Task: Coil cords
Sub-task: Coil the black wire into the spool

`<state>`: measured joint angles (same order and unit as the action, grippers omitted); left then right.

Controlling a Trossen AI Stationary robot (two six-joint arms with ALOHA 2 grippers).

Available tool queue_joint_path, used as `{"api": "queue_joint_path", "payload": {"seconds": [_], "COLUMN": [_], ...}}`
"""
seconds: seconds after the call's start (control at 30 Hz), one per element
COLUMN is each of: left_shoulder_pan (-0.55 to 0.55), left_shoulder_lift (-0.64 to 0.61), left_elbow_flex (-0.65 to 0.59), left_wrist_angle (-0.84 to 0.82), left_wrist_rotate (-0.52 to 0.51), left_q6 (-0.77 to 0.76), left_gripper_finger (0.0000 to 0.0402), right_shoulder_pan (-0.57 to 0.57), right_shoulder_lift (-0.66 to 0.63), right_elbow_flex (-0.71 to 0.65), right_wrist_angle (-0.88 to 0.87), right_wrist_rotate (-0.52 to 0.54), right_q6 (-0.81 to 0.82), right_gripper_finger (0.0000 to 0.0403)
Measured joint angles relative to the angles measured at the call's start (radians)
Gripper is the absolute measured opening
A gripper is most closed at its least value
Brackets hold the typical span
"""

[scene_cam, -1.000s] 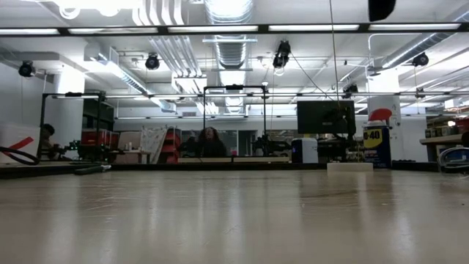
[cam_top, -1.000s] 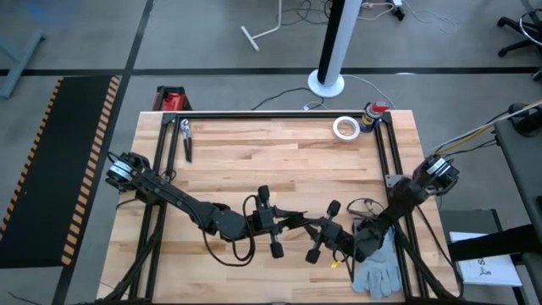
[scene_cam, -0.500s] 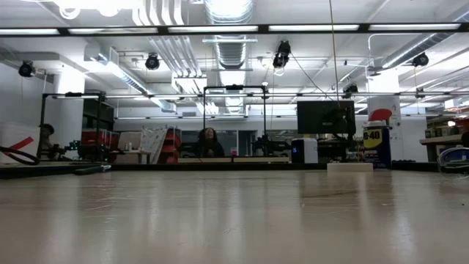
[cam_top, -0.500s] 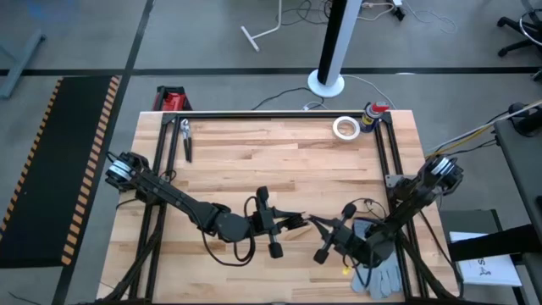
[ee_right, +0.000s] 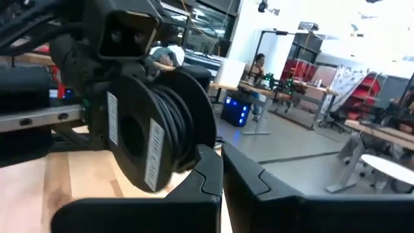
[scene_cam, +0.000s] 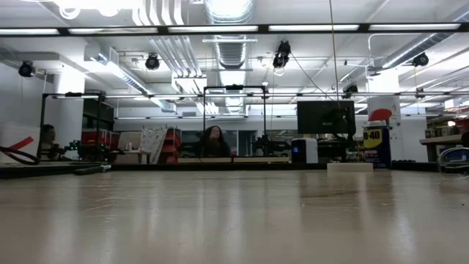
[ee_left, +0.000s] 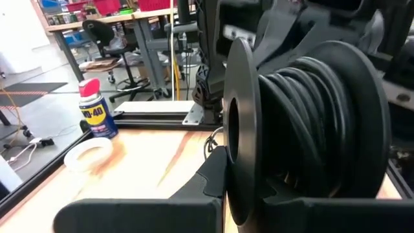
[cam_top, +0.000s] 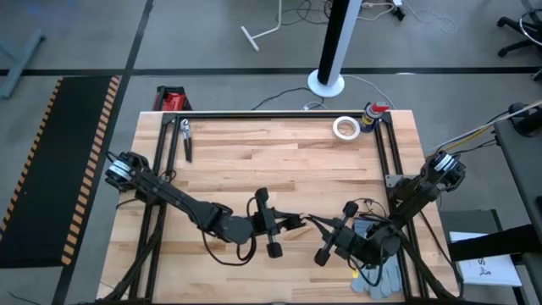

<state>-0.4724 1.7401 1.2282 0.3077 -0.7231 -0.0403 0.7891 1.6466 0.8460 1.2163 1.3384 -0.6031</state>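
The cord is black cable wound on a black spool at my left gripper, at the table's middle near side. More of it lies in loose loops [cam_top: 366,205] by the right arm. My left gripper [cam_top: 298,220] points toward the table's right, and my right gripper [cam_top: 319,225] faces it a short way off. In the right wrist view the right gripper's fingers [ee_right: 217,169] stand together. Each wrist view is filled by a round black part wound with black cable [ee_left: 304,123] [ee_right: 152,129], the cord's spool. The low view shows neither gripper. My left gripper is shut on the rim of the cord's spool [cam_top: 303,220], coming level from the table's left. My right gripper is shut beside the spool, with no strand seen in it, coming level from the table's right.
A grey glove [cam_top: 385,273] lies at the near right edge under the right arm. A white tape roll [cam_top: 345,127] and a spray can [cam_top: 373,114] stand at the far right. Pliers [cam_top: 186,140] lie at the far left. The black frame rails [cam_top: 385,161] border the table.
My right gripper has gone toward the table's right edge and slightly toward the near edge, away from my left gripper. The gap between the two grippers has grown wider.
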Motion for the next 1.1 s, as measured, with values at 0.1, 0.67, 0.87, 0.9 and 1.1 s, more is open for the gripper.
{"api": "queue_joint_path", "payload": {"seconds": [0.1, 0.67, 0.87, 0.9, 1.1], "left_shoulder_pan": [0.004, 0.023, 0.031, 0.032, 0.031], "left_shoulder_lift": [0.0, 0.036, 0.056, 0.056, 0.057], "left_elbow_flex": [0.0, 0.0, 0.0, 0.0, 0.0], "left_wrist_angle": [-0.024, 0.004, -0.001, 0.005, -0.013], "left_wrist_rotate": [0.0, 0.032, 0.032, 0.032, 0.029], "left_q6": [-0.006, -0.021, -0.016, -0.016, -0.009], "left_gripper_finger": [0.0, 0.0, 0.0, 0.0, 0.0], "right_shoulder_pan": [0.0, -0.051, -0.069, -0.072, -0.072], "right_shoulder_lift": [-0.001, -0.004, -0.004, -0.004, -0.004], "right_elbow_flex": [0.01, 0.019, 0.025, 0.027, 0.029], "right_wrist_angle": [-0.003, -0.006, -0.006, -0.006, -0.007], "right_wrist_rotate": [-0.005, -0.187, -0.341, -0.357, -0.282], "right_q6": [-0.037, -0.033, 0.013, 0.021, 0.023], "right_gripper_finger": [0.0, 0.0, 0.0, 0.0, 0.0]}}
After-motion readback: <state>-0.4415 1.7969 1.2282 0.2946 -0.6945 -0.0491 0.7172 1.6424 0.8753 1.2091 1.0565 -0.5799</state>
